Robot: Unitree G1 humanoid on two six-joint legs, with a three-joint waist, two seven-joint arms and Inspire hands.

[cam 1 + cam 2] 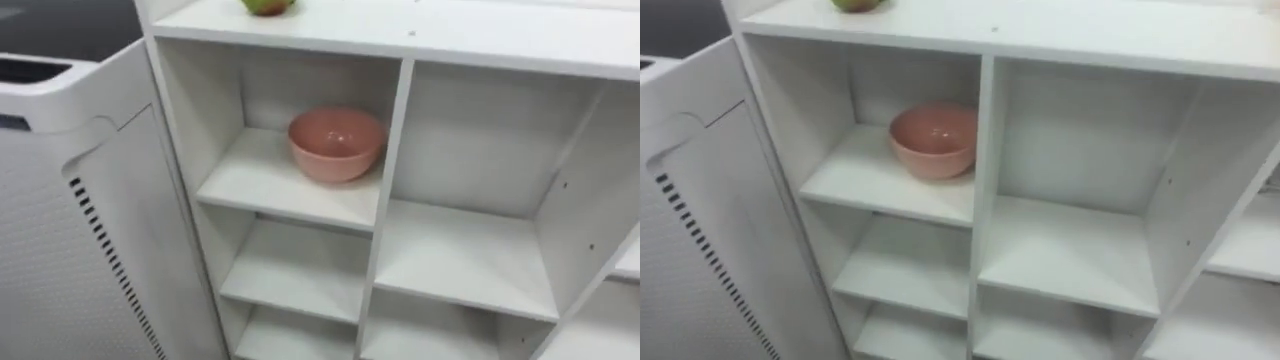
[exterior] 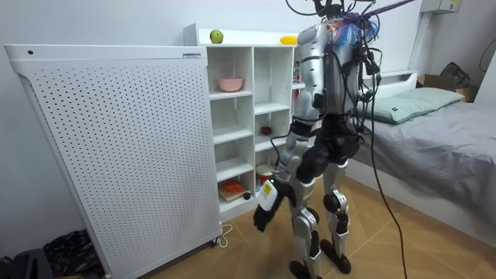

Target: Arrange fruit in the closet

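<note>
Bed [image 2: 434, 132]: on the room view's right, well apart from my work.
Perforated unit [image 1: 60, 250]: a tall white box just left of the closet. Its top corner crowds any reach that swings in from the left.
Closet [image 1: 395, 150]: white, open-fronted, right in front of me. I stand close to it with my knees bent.
Right-hand compartment [image 1: 470, 250]: bare, past the upright divider, and the widest room for setting fruit down.
Bowl [image 1: 337, 143]: pink and upright, on the top-left shelf against the divider.
Left hand [image 2: 262, 217]: hangs low beside my knee. My fingers are wide apart, and they hold nothing.
Apple [image 1: 266, 5]: green, on the closet's top board at far left, above the bowl. It lies up and ahead of my fingers. It is round, so no axis matters. I judge my left arm the nearer one.
Yellow fruit [image 2: 288, 39]: on the same top board, further right. It looks longer than it is tall.
Red fruit [image 2: 266, 130]: small, in a lower compartment.
Edge to mind: the top board's front lip, which a rising hand must clear.
</note>
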